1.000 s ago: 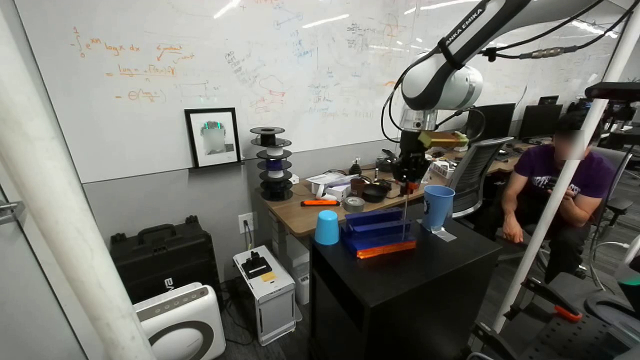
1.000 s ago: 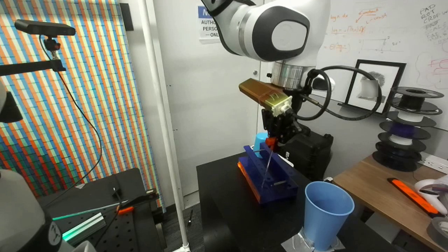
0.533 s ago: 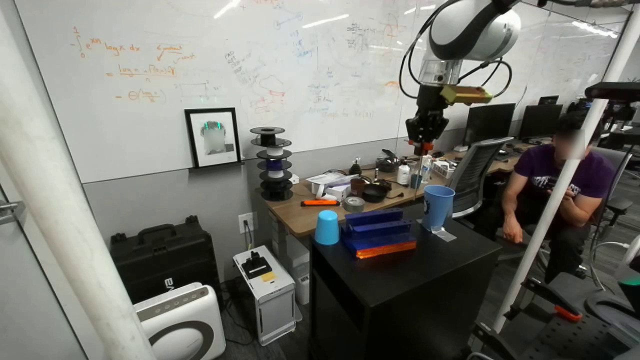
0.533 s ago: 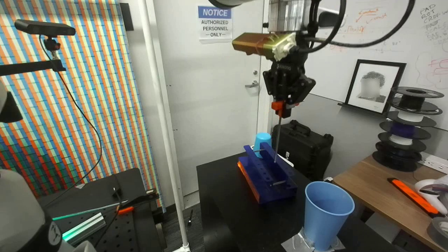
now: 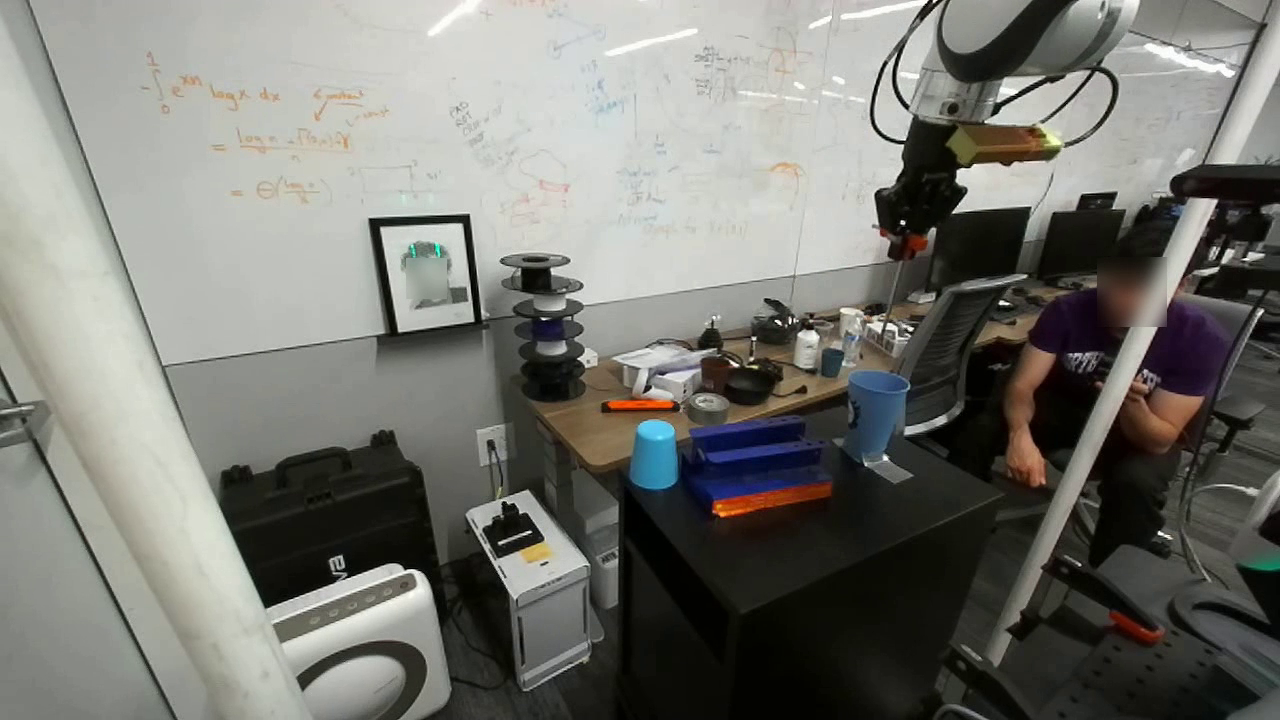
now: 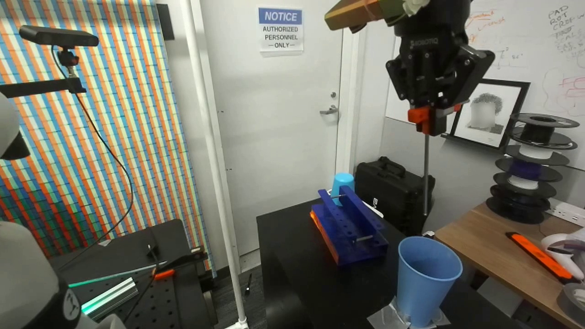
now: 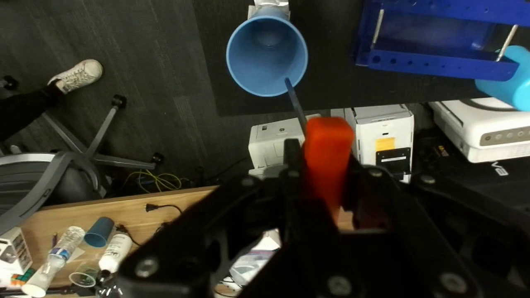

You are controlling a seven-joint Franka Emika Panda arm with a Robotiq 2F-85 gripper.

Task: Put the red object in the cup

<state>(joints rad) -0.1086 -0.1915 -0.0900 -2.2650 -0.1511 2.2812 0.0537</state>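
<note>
The red object (image 6: 418, 116) is a red T-shaped handle with a long thin metal rod. My gripper (image 6: 433, 119) is shut on the handle, and the rod hangs down nearly upright. The light blue cup (image 6: 427, 288) stands upright, taped to the black cabinet. The rod's tip is above the cup's mouth in both exterior views, apart from it. In an exterior view the gripper (image 5: 904, 243) is high above the cup (image 5: 872, 415). In the wrist view the red handle (image 7: 329, 153) sits between the black fingers, and the rod's tip overlaps the cup's near rim (image 7: 267, 93).
A dark blue rack (image 6: 347, 228) with an orange front edge stands on the black cabinet top (image 6: 292, 237) beside the cup. A brighter blue cup (image 5: 654, 455) stands upside down beyond the rack. A cluttered wooden desk (image 5: 600, 440) stands behind the cabinet. A person (image 5: 1110, 370) sits nearby.
My gripper has lifted the red object up out of the blue rack and carried it across to above the light blue cup. The cup and rack have not moved.
</note>
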